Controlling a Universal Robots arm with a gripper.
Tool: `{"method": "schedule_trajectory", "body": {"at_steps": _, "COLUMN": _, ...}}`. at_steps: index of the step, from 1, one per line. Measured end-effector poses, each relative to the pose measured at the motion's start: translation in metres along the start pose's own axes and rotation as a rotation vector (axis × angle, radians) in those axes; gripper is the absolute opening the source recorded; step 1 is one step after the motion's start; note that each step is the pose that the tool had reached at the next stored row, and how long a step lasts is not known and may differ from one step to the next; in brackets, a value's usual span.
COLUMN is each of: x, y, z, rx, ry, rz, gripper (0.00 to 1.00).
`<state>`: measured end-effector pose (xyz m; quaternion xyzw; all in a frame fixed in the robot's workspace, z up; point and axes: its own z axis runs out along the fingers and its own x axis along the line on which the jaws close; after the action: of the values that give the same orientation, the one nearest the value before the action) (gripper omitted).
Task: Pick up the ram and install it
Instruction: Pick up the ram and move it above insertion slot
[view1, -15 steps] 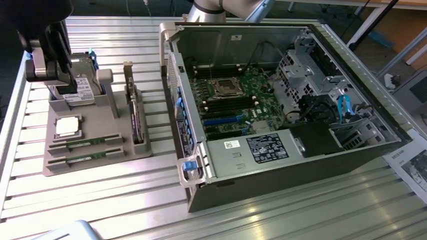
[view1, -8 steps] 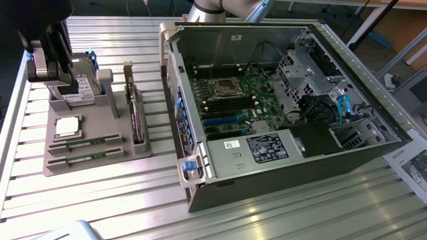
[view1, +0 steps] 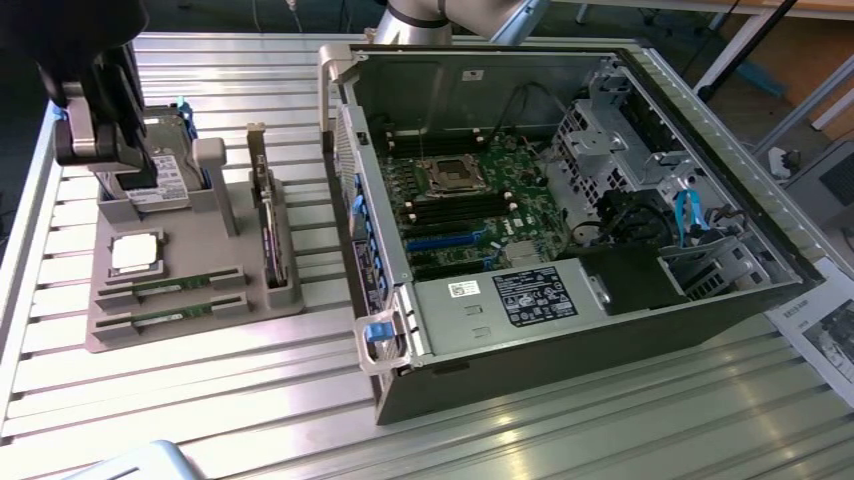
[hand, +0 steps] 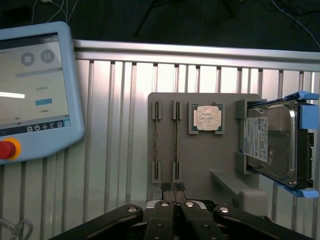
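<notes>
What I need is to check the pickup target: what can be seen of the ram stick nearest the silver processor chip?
The ram stick is a long, narrow, thin green circuit board. It stands on its long edge in a slot of the gray holder, its ends held between raised blocks. It lies parallel to a second stick like it, between that one and the processor chip. Only the holder touches it. Its chips are too small to make out.

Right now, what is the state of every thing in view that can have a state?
ram sticks: both seated in slots of the tray
processor chip: flat in its tray pocket
hard drive: on edge in the tray
expansion card: upright in the tray
computer case: open, inside exposed
end effector: shut, holding nothing
</notes>
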<state>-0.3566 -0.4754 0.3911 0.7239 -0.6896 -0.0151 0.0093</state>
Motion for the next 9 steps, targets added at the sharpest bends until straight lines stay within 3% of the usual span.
{"method": "schedule_trajectory", "body": {"at_steps": 9, "x": 0.0, "y": -0.0003, "z": 0.0107, "rx": -0.0001, "ry": 0.0001, "rz": 0.0, "gripper": 0.1}}
